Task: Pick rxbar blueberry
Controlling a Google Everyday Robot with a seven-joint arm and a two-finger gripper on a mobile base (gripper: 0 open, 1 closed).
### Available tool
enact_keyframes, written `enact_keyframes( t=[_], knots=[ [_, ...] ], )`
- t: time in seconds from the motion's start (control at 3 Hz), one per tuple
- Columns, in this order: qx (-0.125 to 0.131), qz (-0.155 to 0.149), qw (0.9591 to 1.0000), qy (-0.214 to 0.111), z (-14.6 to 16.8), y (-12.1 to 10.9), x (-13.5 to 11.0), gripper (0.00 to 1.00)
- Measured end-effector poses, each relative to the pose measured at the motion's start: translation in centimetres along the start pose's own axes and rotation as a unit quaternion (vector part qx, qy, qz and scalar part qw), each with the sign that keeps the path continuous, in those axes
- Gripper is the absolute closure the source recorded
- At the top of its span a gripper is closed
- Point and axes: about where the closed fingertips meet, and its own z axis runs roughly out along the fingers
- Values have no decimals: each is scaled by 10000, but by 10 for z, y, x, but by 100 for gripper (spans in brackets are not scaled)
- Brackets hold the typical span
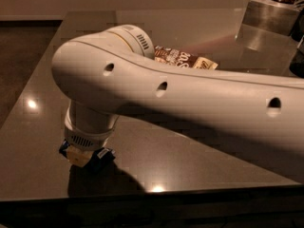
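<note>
Dark glossy worktop is carrying everything. White arm is reaching across the view, its wrist pointing down. Brown-and-cream chip bag is lying well beyond the jaws, partly behind the arm. Gripper is sitting low at the worktop's near left. Rxbar blueberry is lying directly under the jaws, navy edges showing either side. Jaw state: shut.

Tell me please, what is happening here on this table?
The robot's white arm bends down to the near left part of the dark table. Its claw sits low at the surface, right on the dark blue rxbar blueberry, which shows beneath it and seems not yet lifted. A brown chip bag lies farther back, behind the arm.
</note>
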Motion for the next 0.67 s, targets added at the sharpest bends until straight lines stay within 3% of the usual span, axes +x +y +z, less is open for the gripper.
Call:
enact_keyframes(
  t=[0.33,0.67],
  knots=[
    [39,218,9996,-150,-29,-21,17,100],
    [266,610,9962,-564,-100,-64,50,100]
  ],
)
